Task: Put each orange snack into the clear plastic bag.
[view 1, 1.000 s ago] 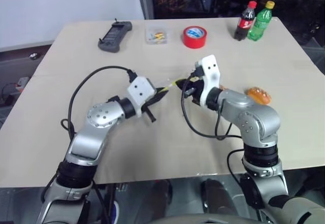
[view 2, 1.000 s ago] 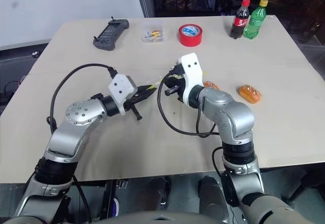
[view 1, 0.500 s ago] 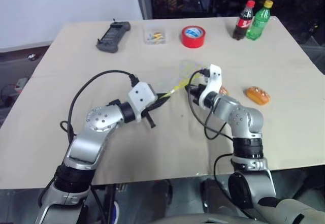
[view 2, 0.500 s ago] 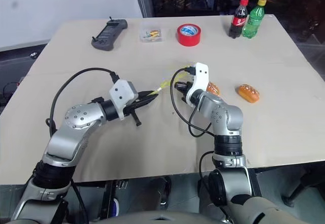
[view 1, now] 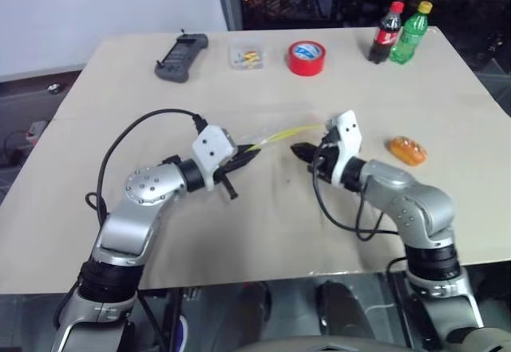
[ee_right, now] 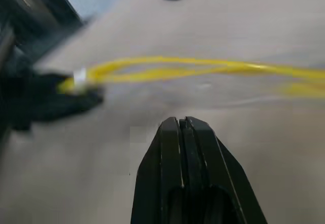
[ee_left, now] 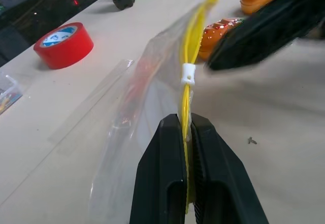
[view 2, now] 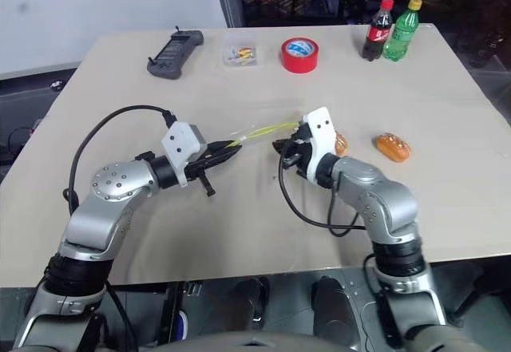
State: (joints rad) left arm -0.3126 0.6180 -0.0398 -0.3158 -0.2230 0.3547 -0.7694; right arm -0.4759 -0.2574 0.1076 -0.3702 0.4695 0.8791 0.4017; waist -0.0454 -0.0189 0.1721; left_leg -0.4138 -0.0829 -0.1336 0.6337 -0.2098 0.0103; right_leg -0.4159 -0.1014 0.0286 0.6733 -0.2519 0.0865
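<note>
Two orange snacks are both outside the bag, so as far as I can judge none of the task is finished. One orange snack (view 1: 406, 149) lies on the bare surface (view 1: 263, 232) to the right of the clear plastic bag (ee_left: 152, 82), well apart from it. The other orange snack (view 2: 340, 143) sits nearer the bag, also to its right, just behind the right arm's wrist and partly hidden by it.

The bag itself is off the surface at one end. The left gripper (ee_left: 186, 127) has its fingers pinched tight on the yellow seal strip (ee_left: 189, 56), close to the small white slider, and the clear film hangs and trails away from that hold. From the head views the strip runs out rightward from the left fingers toward the right gripper (view 1: 303, 152).

That right gripper hovers with its fingers just in front of the strip, short of the bag's free end. In its own wrist view its fingers look pressed nearly together, with nothing between them, and the yellow strip passes ahead of them without touching. The strip there seems to split into two lines, so the mouth may be partly parted, though I cannot tell how far.

What is left, by my reckoning: get the mouth properly open, then carry each snack across and drop it in.

The red tape roll (view 1: 306, 57) stands well beyond the bag, untouched.
</note>
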